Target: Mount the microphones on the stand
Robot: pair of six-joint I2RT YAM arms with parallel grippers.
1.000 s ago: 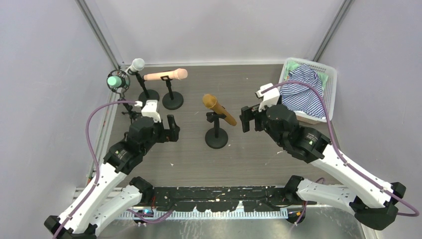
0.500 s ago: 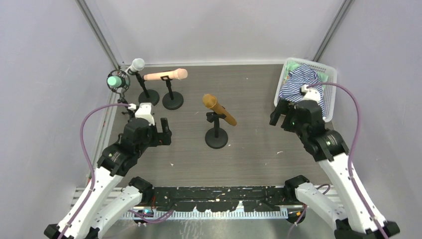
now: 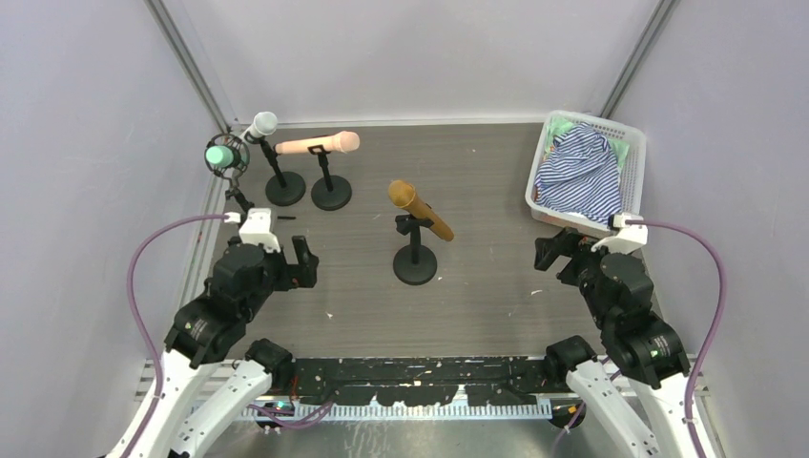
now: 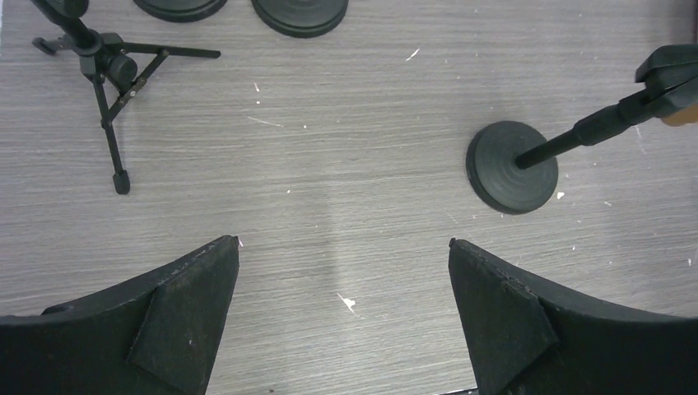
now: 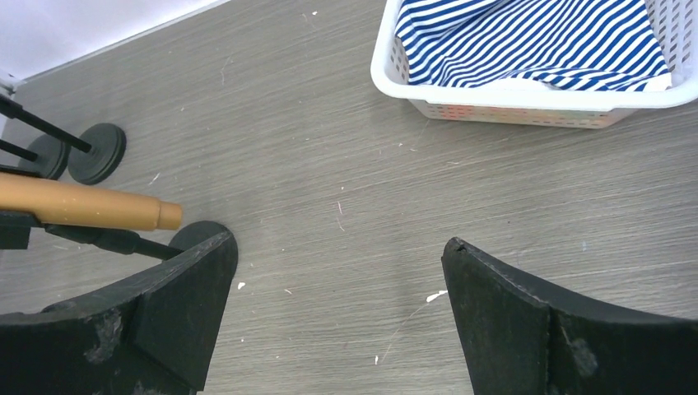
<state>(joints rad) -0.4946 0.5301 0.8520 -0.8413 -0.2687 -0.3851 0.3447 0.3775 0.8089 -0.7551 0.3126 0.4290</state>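
All microphones sit on black stands. The mint green one [image 3: 221, 153] is on a tripod stand [image 4: 107, 78] at the far left. The white one [image 3: 259, 125] and the peach-pink one [image 3: 318, 144] are on round-base stands behind it. The golden-brown one [image 3: 420, 210], also seen in the right wrist view [image 5: 82, 206], is clipped tilted on a round-base stand [image 3: 415, 260] at centre. My left gripper [image 3: 303, 265] is open and empty, near left. My right gripper [image 3: 551, 256] is open and empty, near right.
A white basket [image 3: 630, 143] with striped blue-and-white cloth [image 3: 577, 167] stands at the back right; it shows in the right wrist view [image 5: 527, 103]. Grey walls and metal posts close the back and sides.
Both arms have pulled back toward the near edge. The right gripper moved far right and nearer, away from the golden-brown microphone. The left gripper drew back slightly. The microphones have not moved.
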